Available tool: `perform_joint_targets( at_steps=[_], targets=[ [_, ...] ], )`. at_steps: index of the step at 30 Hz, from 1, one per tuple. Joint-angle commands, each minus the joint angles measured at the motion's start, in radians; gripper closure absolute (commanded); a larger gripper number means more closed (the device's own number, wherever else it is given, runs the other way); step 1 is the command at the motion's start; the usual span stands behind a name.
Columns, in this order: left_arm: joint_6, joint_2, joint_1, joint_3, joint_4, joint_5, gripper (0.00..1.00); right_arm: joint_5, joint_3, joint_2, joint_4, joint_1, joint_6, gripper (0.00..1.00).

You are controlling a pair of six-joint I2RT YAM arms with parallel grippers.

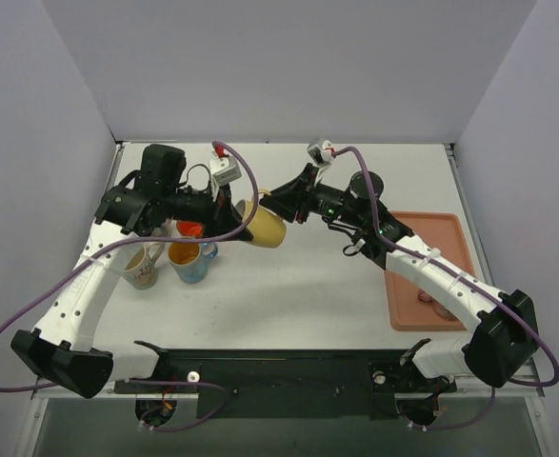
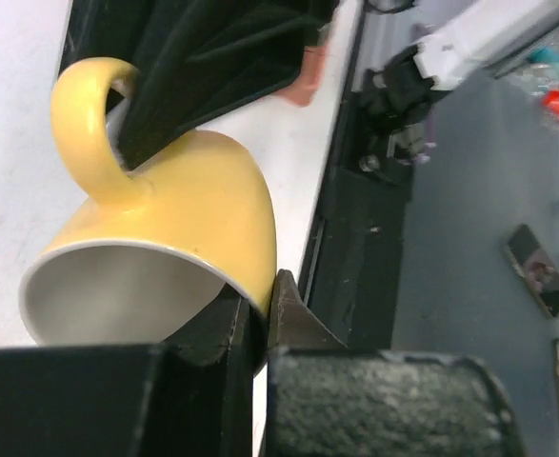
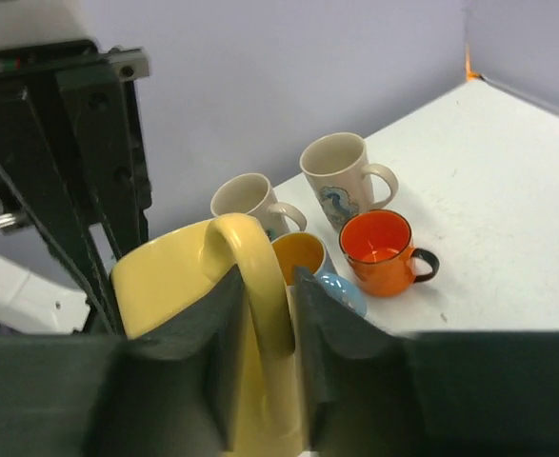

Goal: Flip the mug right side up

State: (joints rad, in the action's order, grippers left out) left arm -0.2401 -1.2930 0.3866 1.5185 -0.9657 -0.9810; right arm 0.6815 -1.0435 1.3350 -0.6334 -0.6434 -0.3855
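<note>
Left end effector (image 2: 257, 322) grips yellow mug (image 2: 203, 209) rim; right end effector (image 3: 267, 290), its handle.

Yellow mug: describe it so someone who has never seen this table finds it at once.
Over the white table, look left of centre, where the two arms meet. The yellow mug hangs between them, the left gripper on its rim, the right gripper on its handle. Unlike the orange mug and others standing nearby, it is tilted and gripped.

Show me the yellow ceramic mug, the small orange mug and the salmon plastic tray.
Yellow ceramic mug (image 2: 208, 200), left wrist view, on its outer side wall.
Small orange mug (image 3: 384, 274), right wrist view, on its front wall.
Salmon plastic tray (image 1: 431, 243), top external view, on its bare floor.
</note>
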Motion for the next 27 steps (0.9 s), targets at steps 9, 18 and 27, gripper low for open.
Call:
perform_joint_targets(
  at_steps=[9,18,27],
  targets=[
    [0.229,-0.115,0.087,-0.023,0.216,0.791,1.0,-0.798,-0.099,-0.092,0.624,0.051,0.27,0.07],
    [0.209,-0.402,0.161,0.098,0.191,0.933,1.0,-0.974,-0.004,-0.209,0.753,0.054,0.378,0.05],
    [0.134,-0.62,0.155,0.202,0.131,0.845,1.0,-0.984,0.065,-0.326,0.799,0.116,0.424,0.04]
  ],
)
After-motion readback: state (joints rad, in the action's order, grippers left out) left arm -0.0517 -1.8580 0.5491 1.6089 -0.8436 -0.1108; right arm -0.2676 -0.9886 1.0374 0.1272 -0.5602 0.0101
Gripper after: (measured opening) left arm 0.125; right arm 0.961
